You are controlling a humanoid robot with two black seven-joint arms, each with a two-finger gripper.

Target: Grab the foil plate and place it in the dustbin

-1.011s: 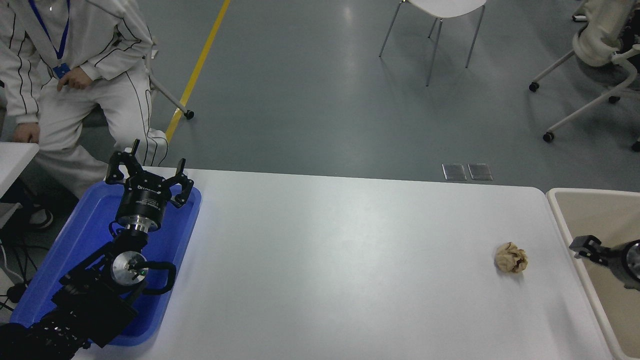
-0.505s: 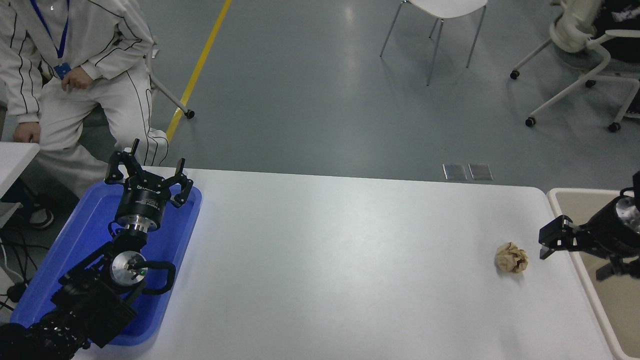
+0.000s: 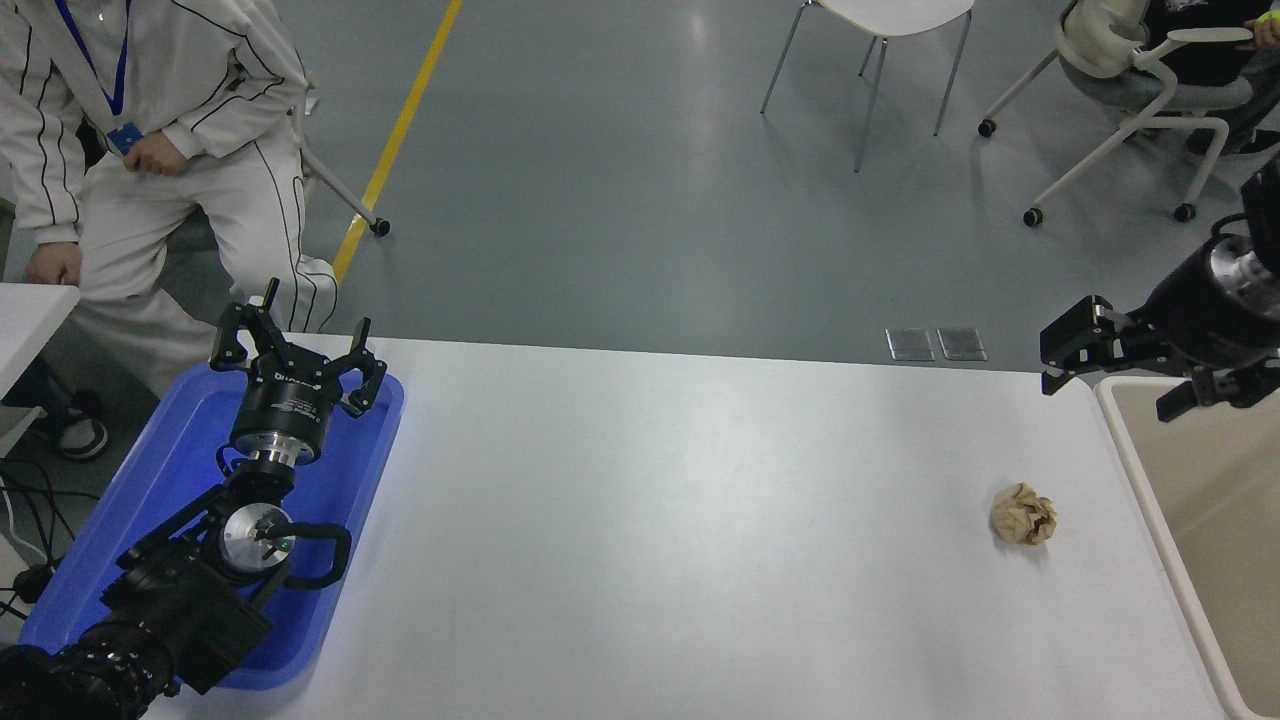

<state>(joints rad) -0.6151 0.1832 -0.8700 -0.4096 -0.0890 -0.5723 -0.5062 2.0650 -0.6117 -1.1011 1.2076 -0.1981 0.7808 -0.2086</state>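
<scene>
White table (image 3: pixel 680 520): paper ball (image 3: pixel 1022 514), blue tray (image 3: pixel 340 470); grey floor (image 3: pixel 620 180).

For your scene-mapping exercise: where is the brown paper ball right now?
In the head view, the paper ball lies on the white table at its right side, close to the dustbin, below the right tool.

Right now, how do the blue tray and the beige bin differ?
The blue tray is shallow and bright blue, at the table's left end with the left gripper parked above it. The dustbin is beige with a cream rim, looks deeper, and stands off the table's right end, the right gripper over its far corner. Both are rectangular with rounded rims.
</scene>
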